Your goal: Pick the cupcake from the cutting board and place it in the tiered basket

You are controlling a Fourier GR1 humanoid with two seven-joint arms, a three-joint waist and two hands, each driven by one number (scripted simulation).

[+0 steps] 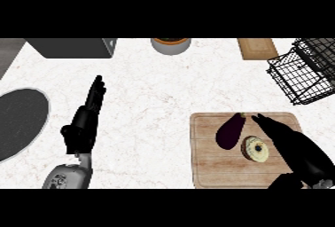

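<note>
wooden cutting board, black wire tiered basket, marbled white counter

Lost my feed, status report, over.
Both hands open: left hand resting, right hand beside cupcake. Cupcake on cutting board. Eggplant close alongside.

Cupcake: small, round, seen from above, pale yellow frosting ringed by a darker brown edge; upright on the cutting board, right of its middle, just beside a dark purple eggplant. Cutting board: light wood, squarish with rounded corners, flat on the counter at lower right. Tiered basket: black wire mesh, open-sided, tilted in view, at the upper right corner, well apart from the board.
</note>
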